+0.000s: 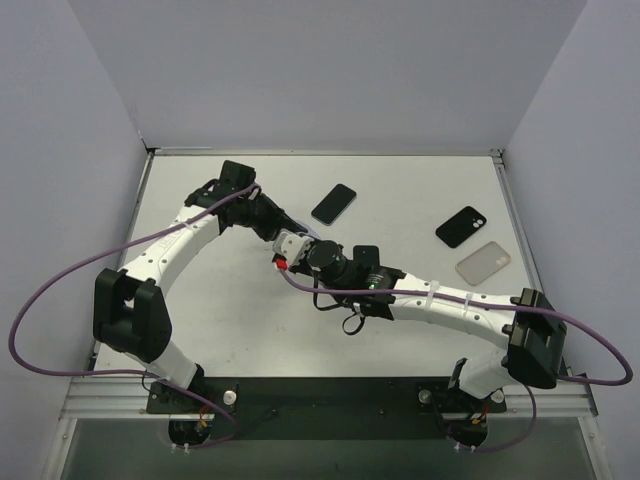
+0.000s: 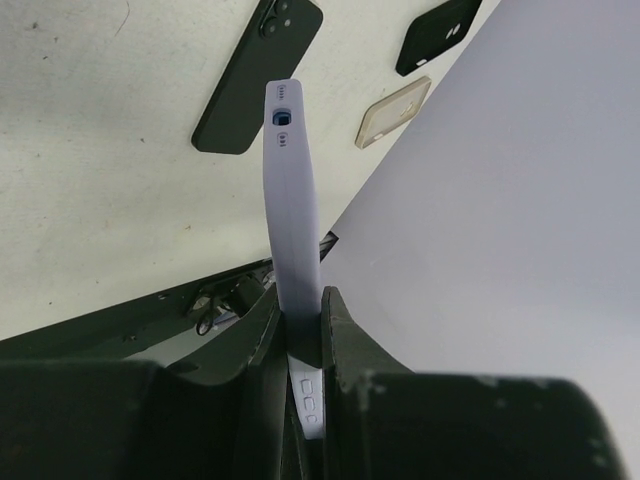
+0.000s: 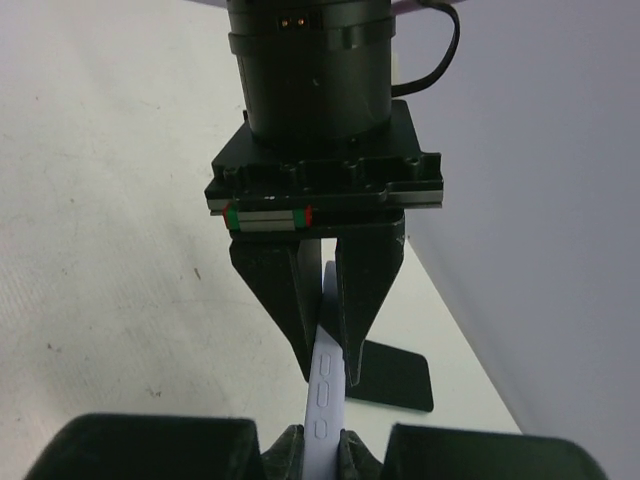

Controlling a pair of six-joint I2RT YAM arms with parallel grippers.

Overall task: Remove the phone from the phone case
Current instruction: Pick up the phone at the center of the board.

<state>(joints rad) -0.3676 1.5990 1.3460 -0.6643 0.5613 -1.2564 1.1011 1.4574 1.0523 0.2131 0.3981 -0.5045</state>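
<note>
Clenching both the left tool (image 2: 300, 312) and the right tool (image 3: 320, 445) on the phone case (image 2: 290, 200), I am holding it edge-on between them. It is looking light, thin and bendy, so I am favouring a corner lip for peeling.

No text, brand, label or number can be read, only tiny illegible marks seen on the lilac phone case (image 2: 292, 190), nothing legible on the dark phone (image 2: 256, 75) at 12 o'clock.

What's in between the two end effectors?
The lilac phone case, held edge-on: the left end effector pinches one end, the right end effector the other. The right wrist view shows it best.
</note>
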